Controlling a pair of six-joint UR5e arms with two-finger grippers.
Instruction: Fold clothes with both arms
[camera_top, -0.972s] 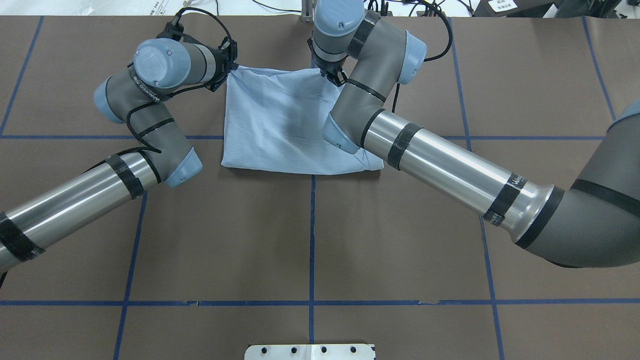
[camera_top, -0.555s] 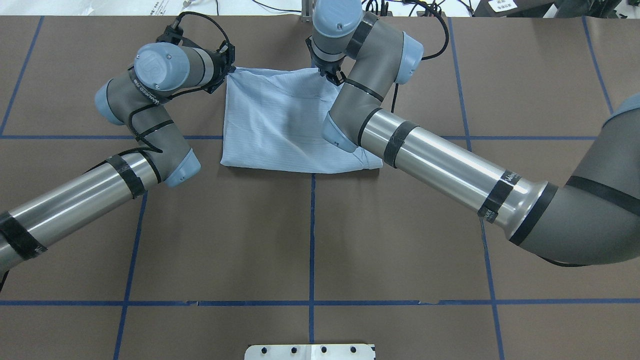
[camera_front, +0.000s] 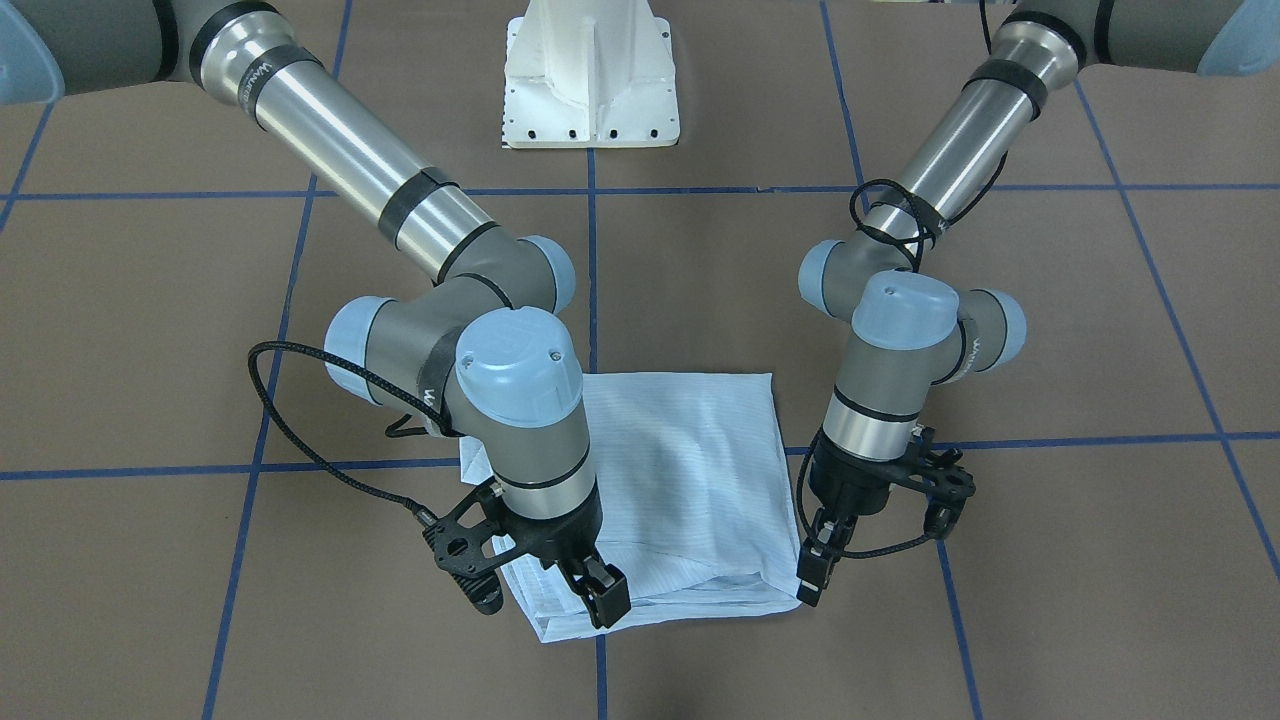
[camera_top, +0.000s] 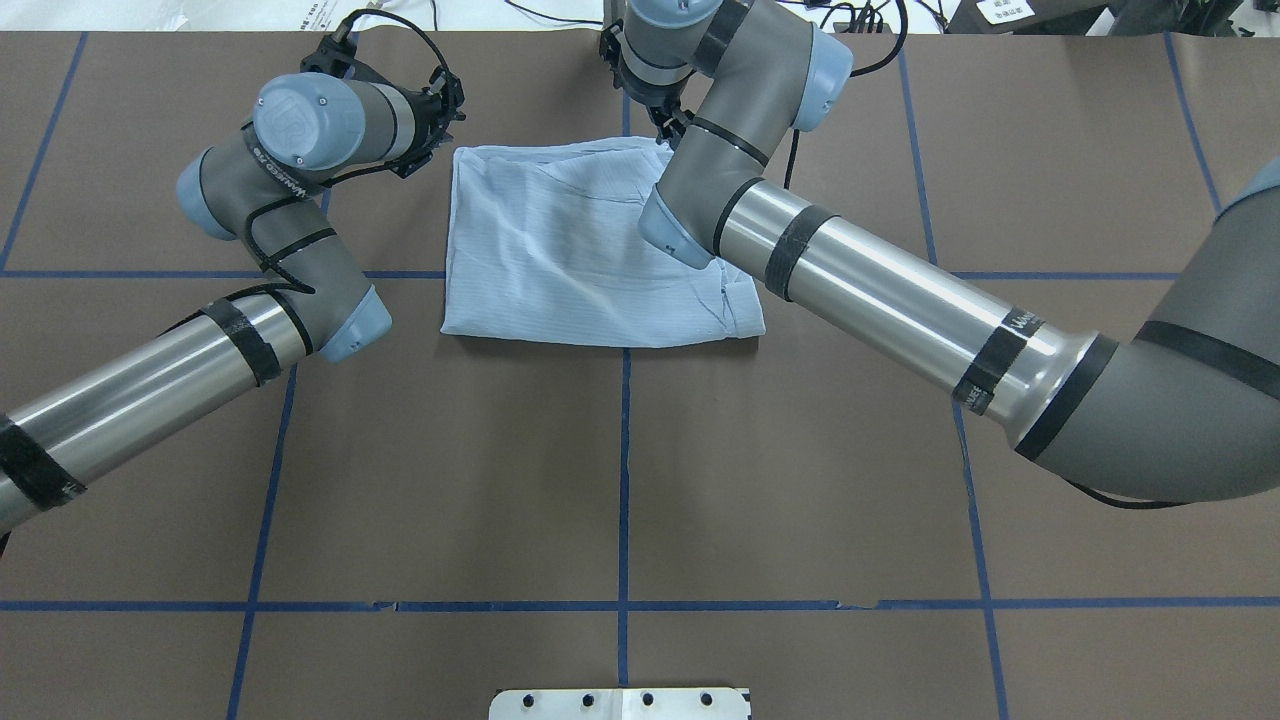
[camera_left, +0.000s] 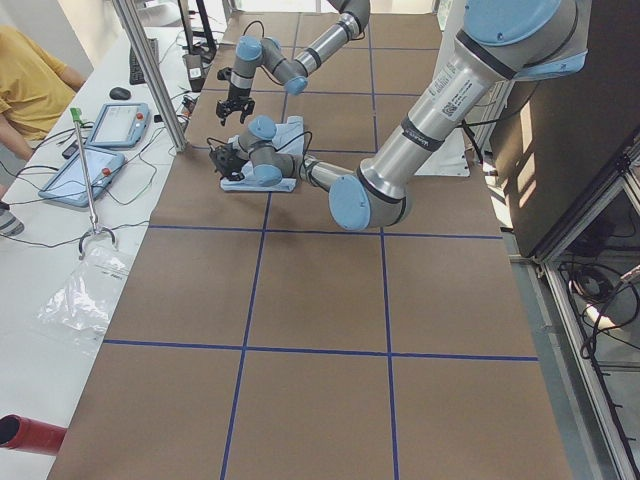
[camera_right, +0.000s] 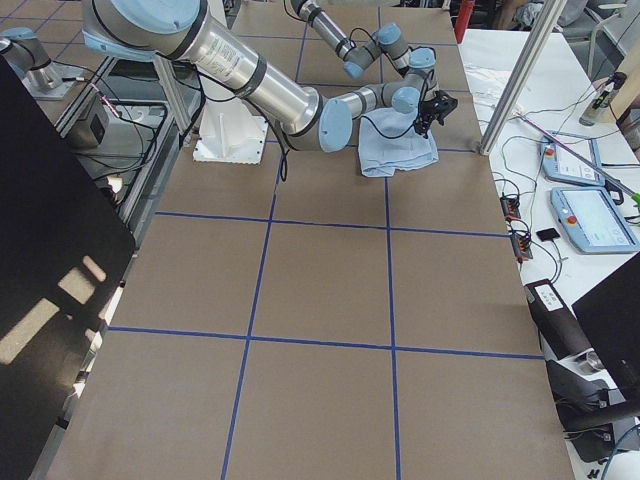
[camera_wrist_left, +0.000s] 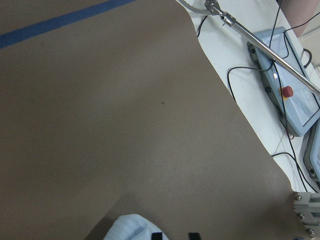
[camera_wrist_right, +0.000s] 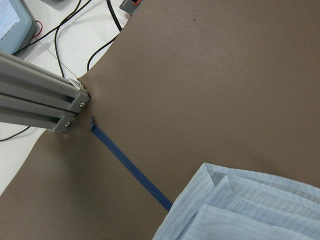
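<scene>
— Where do we stand with the thin, pale-blue, finely striped shirt (camera_top: 560, 250)?

— We see it lying flat on the brown, blue-taped worktop (camera_top: 620, 480) as a compact rectangle of several stacked layers. It sits on the side far from the robot's base, between the two arms. We judge most of the folding done. What may be left is one more fold, or squaring up the rumpled near corner.

— And the hands?

— The black two-finger left hand (camera_front: 809, 583) sits just beside one far corner of the shirt. Its fingertips (camera_wrist_left: 156, 235) are spread with only worktop between them, pinching nothing. The black right hand (camera_front: 600, 595) hovers over the other far corner. Its fingers overlap in the front view and its own camera shows none of them, but it is spread wide.

— What escapes us?

— Collar, buttons and sleeves are out of sight, probably inside the layers. From overhead, the right forearm covers part of the shirt's right side, and both hands are mostly hidden behind their wrists.
</scene>
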